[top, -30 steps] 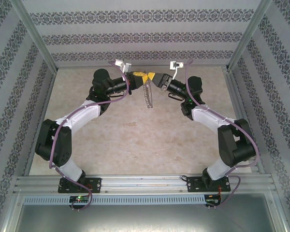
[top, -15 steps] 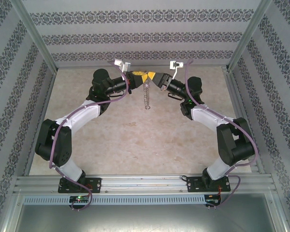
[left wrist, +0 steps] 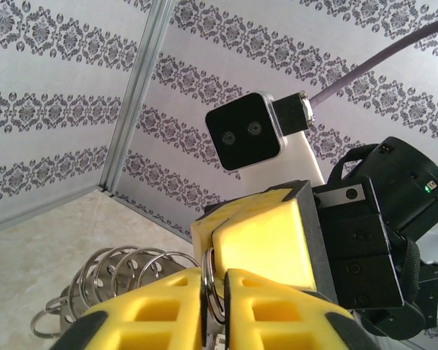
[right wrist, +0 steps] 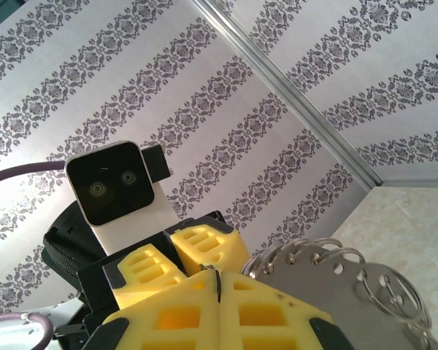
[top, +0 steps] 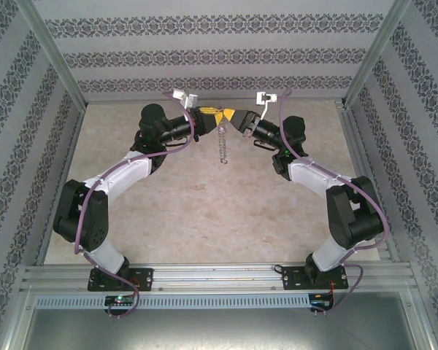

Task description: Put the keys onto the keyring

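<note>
Keyring point(top: 222, 143) hangs | left fingers point(left wrist: 146, 313) seemingly pinch one loop | right fingers point(right wrist: 277, 313) pressed together on it

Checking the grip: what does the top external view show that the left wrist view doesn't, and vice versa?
Top external: the black-and-white left arm and right arm whole, and the chain of linked silver metal rings hanging full-length. Left wrist: one ring edge-on between the yellow fingers of the left gripper. Both: right gripper meeting the left on the chain.
</note>
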Robot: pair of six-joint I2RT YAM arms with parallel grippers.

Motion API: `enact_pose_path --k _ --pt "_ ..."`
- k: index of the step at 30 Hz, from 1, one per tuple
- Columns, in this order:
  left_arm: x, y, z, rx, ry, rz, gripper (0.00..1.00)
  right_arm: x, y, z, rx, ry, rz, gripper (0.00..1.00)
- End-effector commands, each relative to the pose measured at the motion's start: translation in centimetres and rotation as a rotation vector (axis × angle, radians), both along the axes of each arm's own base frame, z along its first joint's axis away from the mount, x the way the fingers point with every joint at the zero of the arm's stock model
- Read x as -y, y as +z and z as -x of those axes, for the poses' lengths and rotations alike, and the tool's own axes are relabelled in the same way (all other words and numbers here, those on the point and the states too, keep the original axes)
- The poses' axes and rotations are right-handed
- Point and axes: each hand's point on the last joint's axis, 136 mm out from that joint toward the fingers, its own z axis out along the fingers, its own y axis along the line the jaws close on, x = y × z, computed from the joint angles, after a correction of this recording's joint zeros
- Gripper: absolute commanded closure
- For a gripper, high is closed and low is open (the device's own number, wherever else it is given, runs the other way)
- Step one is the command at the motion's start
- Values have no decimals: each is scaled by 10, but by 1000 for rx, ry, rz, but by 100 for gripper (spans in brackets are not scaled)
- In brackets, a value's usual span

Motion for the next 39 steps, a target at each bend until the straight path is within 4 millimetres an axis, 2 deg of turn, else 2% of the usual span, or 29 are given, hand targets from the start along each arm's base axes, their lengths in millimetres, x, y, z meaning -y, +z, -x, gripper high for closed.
enact_pose_path --k 1,7,14,21,28,34,39 --pt "3 18 6 77 -3 5 76 6 18 7 72 12 -1 100" --pt "0 17 4 79 22 -22 49 12 16 -2 63 2 3 100" --pt "-3 17 4 80 38 -46 29 13 14 -7 57 8 7 100" --pt "-12 17 0 76 65 -76 18 18 11 -12 50 3 23 100" --pt "-18 16 -3 56 75 -135 13 21 7 -15 47 16 56 100" --pt "-26 10 -13 0 99 -206 8 23 -3 -19 48 26 114 100" --pt "-25 7 -13 -44 46 -227 8 26 -6 -22 57 55 135 100"
